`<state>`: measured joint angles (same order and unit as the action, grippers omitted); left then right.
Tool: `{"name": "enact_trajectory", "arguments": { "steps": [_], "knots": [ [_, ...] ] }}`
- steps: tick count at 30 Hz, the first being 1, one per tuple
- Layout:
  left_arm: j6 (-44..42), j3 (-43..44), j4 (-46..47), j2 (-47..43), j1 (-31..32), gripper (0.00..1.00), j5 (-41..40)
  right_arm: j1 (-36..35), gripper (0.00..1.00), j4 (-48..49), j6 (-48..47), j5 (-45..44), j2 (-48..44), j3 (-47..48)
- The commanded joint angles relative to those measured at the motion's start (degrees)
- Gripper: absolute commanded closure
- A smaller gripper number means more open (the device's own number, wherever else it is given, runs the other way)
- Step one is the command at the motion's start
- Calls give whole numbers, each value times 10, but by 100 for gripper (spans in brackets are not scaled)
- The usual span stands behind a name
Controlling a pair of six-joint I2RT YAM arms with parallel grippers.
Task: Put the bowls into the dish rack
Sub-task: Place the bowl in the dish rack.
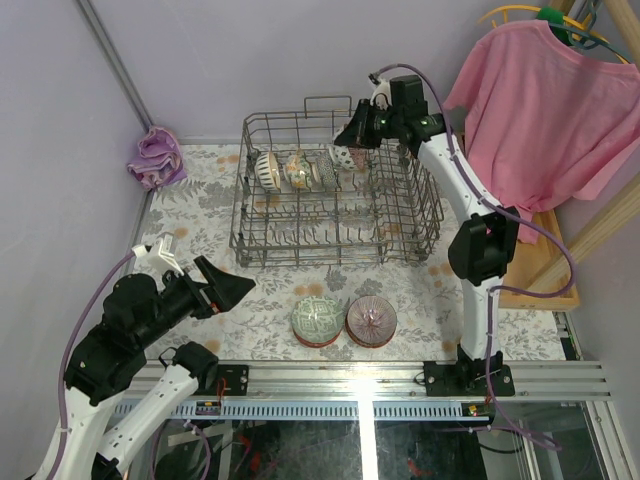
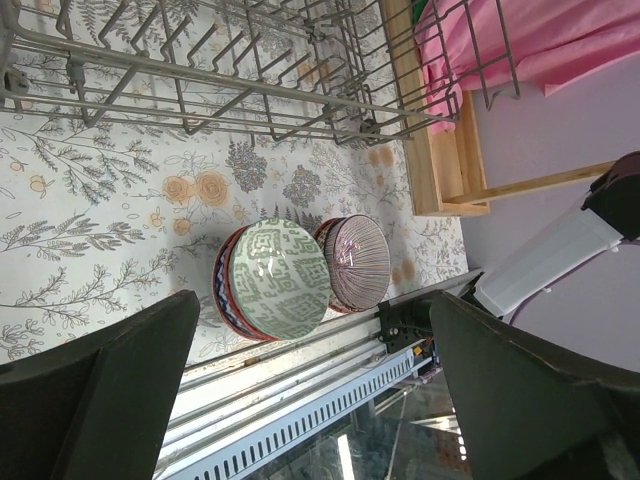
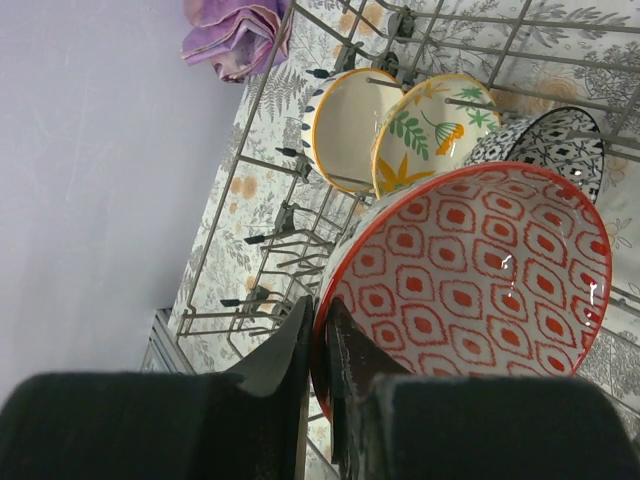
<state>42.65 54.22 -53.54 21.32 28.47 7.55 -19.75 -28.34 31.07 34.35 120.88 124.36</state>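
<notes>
The jaws of the right gripper are narrow and pinch the rim of a red-patterned bowl at the back of the dish rack, just beside three other bowls that stand on edge there. The jaws of the left gripper are wide and hold nothing, above the floral worktop. Near them, a green-patterned bowl and a purple-striped bowl sit side by side in front of the rack.

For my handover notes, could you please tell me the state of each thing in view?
left gripper: open, empty.
right gripper: shut on red bowl rim.
red bowl: held over rack.
rack: three bowls on edge inside.
green bowl, purple bowl: on table, unracked.
shirt: hanging.
cloth: crumpled.
</notes>
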Motion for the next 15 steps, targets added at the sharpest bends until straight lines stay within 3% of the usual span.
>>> {"name": "enact_trajectory", "arguments": {
  "steps": [1, 15],
  "knots": [
    [-16, -6, 28, 0, 1, 0, 13, 5, 97, 89, 27, 44, 8, 29],
    [-31, -9, 26, 14, 1, 0, 2, 34, 96, 149, 58, 65, 58, 21]
  ]
}}
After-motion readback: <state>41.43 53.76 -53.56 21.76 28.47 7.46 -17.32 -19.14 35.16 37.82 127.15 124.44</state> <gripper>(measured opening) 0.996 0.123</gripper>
